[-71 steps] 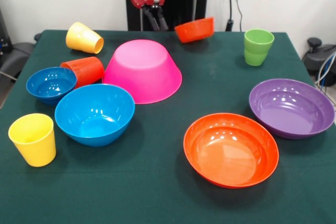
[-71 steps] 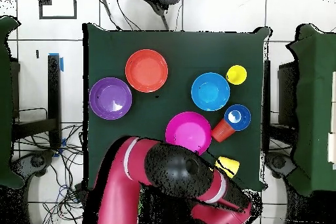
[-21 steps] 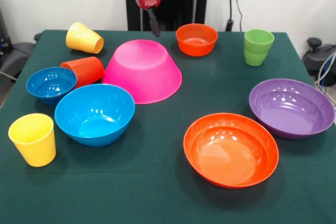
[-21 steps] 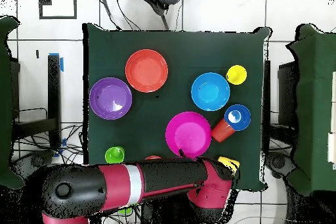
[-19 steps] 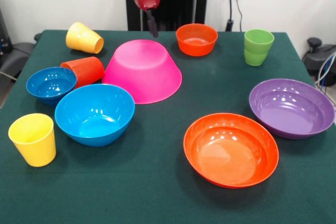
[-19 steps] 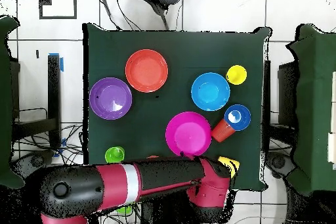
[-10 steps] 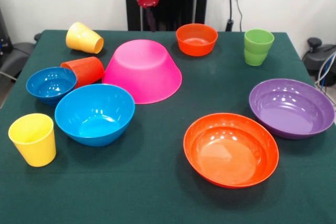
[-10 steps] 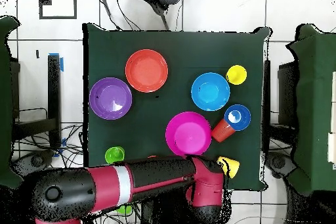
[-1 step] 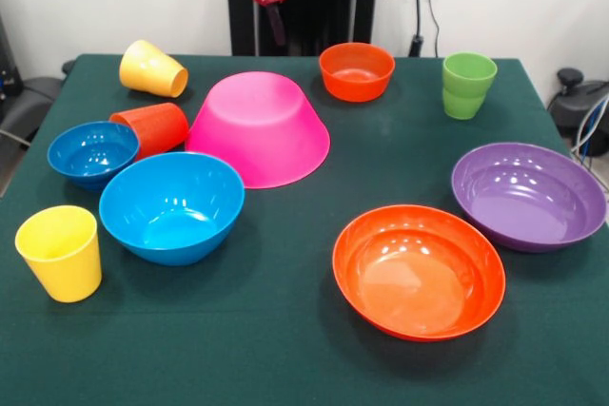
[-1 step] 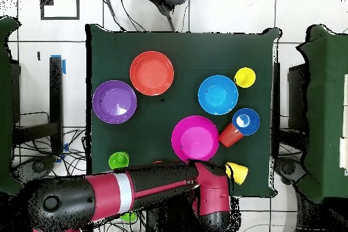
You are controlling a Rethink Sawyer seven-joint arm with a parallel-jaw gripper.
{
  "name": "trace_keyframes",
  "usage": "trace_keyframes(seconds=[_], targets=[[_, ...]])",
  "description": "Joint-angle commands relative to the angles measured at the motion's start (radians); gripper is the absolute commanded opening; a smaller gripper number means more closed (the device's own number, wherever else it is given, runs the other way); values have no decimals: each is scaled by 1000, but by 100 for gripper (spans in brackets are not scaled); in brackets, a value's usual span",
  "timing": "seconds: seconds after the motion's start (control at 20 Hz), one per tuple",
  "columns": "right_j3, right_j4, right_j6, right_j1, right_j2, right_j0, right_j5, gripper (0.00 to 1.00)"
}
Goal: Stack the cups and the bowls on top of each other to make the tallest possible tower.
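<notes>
- While the claw [image 9: 274,28] hangs above the desk's [image 9: 314,349] far edge, its fingers look close together with nothing between them, though from the front I cannot tell for sure.
- Just below and in front of the claw, the large pink bowl [image 9: 259,126] sits upside down, base up, glossy, with nothing stacked on it.
- Just beside the claw, the small orange bowl [image 9: 357,70] stands upright and empty.
- Farther that way the green cup [image 9: 467,85] stands upright, mouth up.
- On the claw's other side, a yellow cup [image 9: 152,68] lies tipped over, its long axis slanted and its base facing the pink bowl.
- The orange-red cup [image 9: 152,127] lies on its side between the pink bowl and the small blue bowl [image 9: 92,152], touching both.
- Well in front of the claw, the medium blue bowl [image 9: 171,206], the shallow orange bowl [image 9: 418,270] and the purple bowl [image 9: 528,195] stand upright and empty.
- Farthest from the claw, the second yellow cup [image 9: 60,252] stands upright.
</notes>
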Motion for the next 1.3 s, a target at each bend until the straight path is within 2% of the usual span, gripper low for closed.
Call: trace_keyframes(seconds=[0.05,0.25,0.4,0.6,0.85,1.1,1.3], targets=[[-99,-44,125,61,212,17,147,100],[-91,4,91,86,242,1,184,100],[-98,-2,111,106,260,-6,204,100],[-112,-54,178,130,280,8,220,100],[-110,-137,251,128,311,11,192,100],[-89,-164,229,96,334,-9,164,100],[-88,-180,256,92,336,-8,178,100]])
